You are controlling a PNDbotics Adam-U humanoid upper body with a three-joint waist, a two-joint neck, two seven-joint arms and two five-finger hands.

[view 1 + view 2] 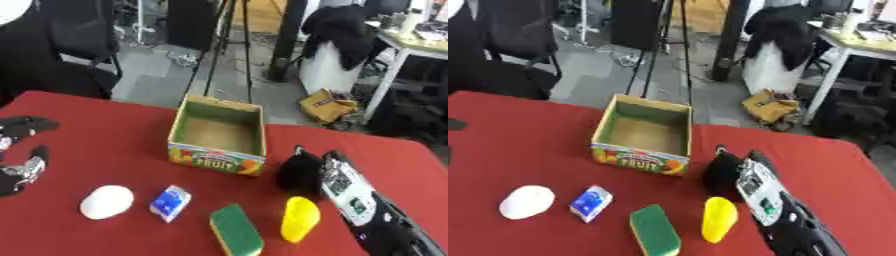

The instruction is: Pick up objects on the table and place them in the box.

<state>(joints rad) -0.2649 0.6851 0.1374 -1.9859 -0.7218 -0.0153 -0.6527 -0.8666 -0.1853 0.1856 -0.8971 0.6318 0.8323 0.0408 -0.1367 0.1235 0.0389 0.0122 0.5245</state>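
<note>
— Nearest on the red desk (131, 145)?
— Green sponge (236, 230), yellow piece (299, 218), blue packet (171, 202), white lump (107, 201).
— Hands?
— Right hand (302, 172) beside yellow piece, fingers unclear; left hand (22, 170) relaxed open.
— Farther?
— Box (219, 134), open-topped.

Red table (105, 150), box (219, 135), white lump (107, 202), blue-white packet (171, 202), green sponge (236, 230), yellow object (299, 218)

A red cloth covers the table (122, 130). Beyond it the floor (162, 75) is grey. At 12 o'clock stand the black legs of a tripod (223, 45). At 10 o'clock is a black office chair (74, 35). At 2 o'clock a white desk (407, 47) stands with dark clothing (341, 30) draped beside it and a tan bag (328, 105) on the floor.
</note>
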